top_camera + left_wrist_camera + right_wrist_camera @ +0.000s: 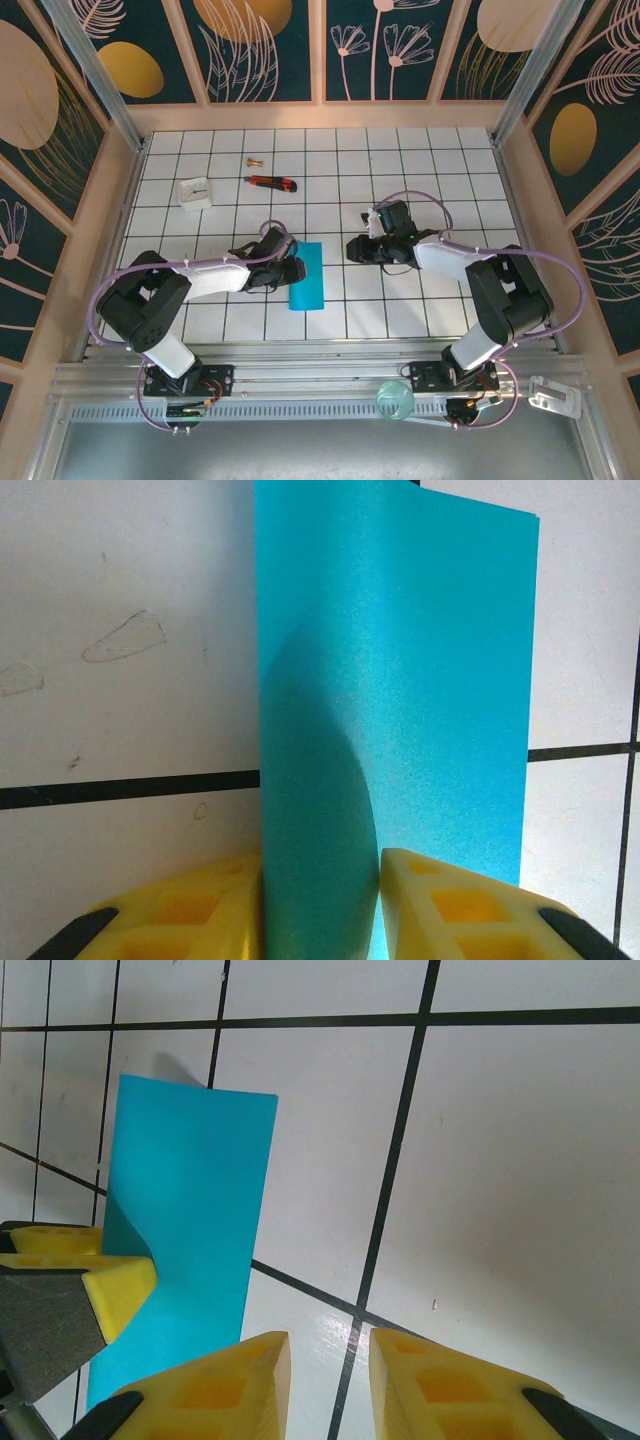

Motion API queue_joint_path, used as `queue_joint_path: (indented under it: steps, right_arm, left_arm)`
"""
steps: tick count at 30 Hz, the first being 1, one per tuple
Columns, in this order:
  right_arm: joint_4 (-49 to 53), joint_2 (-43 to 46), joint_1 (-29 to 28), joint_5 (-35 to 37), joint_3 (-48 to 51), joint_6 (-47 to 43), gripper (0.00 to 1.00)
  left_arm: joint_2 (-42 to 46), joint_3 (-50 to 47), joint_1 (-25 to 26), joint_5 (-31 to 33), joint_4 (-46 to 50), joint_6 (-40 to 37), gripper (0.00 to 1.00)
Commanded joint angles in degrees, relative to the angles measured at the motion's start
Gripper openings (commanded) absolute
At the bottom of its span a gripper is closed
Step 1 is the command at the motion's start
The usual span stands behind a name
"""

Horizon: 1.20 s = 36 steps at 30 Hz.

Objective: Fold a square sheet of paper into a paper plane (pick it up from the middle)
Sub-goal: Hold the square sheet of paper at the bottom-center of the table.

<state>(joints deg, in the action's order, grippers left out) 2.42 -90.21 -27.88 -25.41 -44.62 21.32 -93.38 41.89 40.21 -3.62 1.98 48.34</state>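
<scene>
Low at centre frame, the left gripper (pixel 320 905) pinched the folded sheet of paper (pixel 307 276) to pin its crease, while the right gripper (pixel 330 1385) hovered beside it, slightly parted, holding nothing.

White tiled table (pixel 400 300), folded teal paper (pixel 307 276), utility knife (pixel 271 182), white block (pixel 194 193), small brass piece (pixel 252 161)

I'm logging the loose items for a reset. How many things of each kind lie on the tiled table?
Teal paper sheet: 1
White square block: 1
Red-and-black utility knife: 1
Small brass piece: 1
Total: 4
</scene>
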Motion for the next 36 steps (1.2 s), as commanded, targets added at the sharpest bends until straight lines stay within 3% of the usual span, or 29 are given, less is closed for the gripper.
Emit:
queue_joint_path:
  steps: [1, 36]
  right_arm:
    - [-0.13, 0.59, -0.51, -0.17, -0.23, 0.22, 0.27]
    - [-1.13, 0.61, -1.20, -1.00, -0.20, 1.32, 0.27]
  left_arm:
    - [-3.76, -2.46, 0.36, 0.01, 4.88, 1.09, 0.36]
    - [-4.48, -3.04, 0.85, 0.64, 4.49, 1.41, 0.35]
